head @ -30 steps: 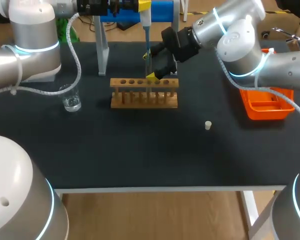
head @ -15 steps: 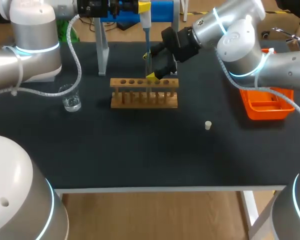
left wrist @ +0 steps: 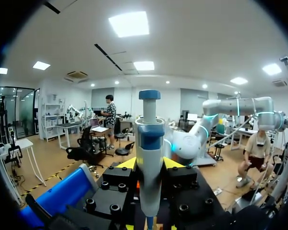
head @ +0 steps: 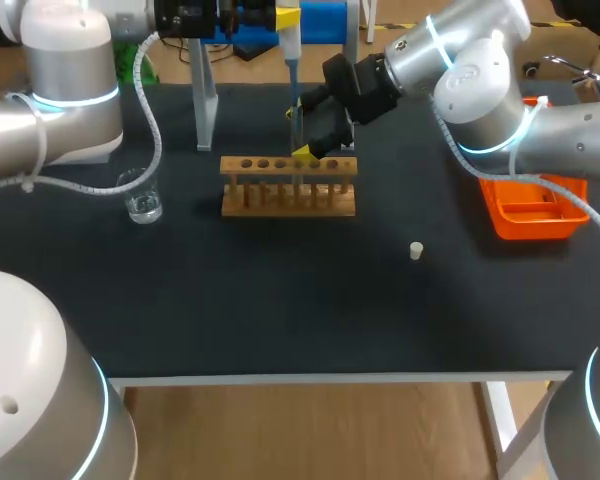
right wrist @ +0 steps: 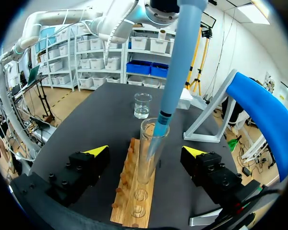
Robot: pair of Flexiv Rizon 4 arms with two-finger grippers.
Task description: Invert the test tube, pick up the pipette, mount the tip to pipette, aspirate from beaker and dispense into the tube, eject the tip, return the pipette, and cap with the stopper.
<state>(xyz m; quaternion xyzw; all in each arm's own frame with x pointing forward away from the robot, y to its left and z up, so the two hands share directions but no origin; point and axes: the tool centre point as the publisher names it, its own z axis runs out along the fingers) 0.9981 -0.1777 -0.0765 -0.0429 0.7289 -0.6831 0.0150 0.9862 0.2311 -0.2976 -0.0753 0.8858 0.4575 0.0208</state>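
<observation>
My left gripper [head: 288, 14] is shut on the upper body of a white and blue pipette [head: 292, 50], which hangs upright over the wooden rack [head: 288, 187]. In the left wrist view the pipette [left wrist: 149, 163] sits clamped between the yellow fingertips of the left gripper [left wrist: 149, 165]. Its clear tip reaches into the mouth of the glass test tube [right wrist: 147, 160], which stands upright in the rack [right wrist: 133, 196]. My right gripper [right wrist: 146, 151] is open, one finger on each side of the tube and neither touching it. The right gripper [head: 301, 133] sits over the rack.
A glass beaker [head: 141, 195] with water stands left of the rack, and shows as the beaker [right wrist: 142, 105] beyond it. A small white stopper [head: 416, 250] lies at the front right. An orange tray [head: 533, 210] sits at the right edge. The pipette stand [head: 206, 100] rises at the back.
</observation>
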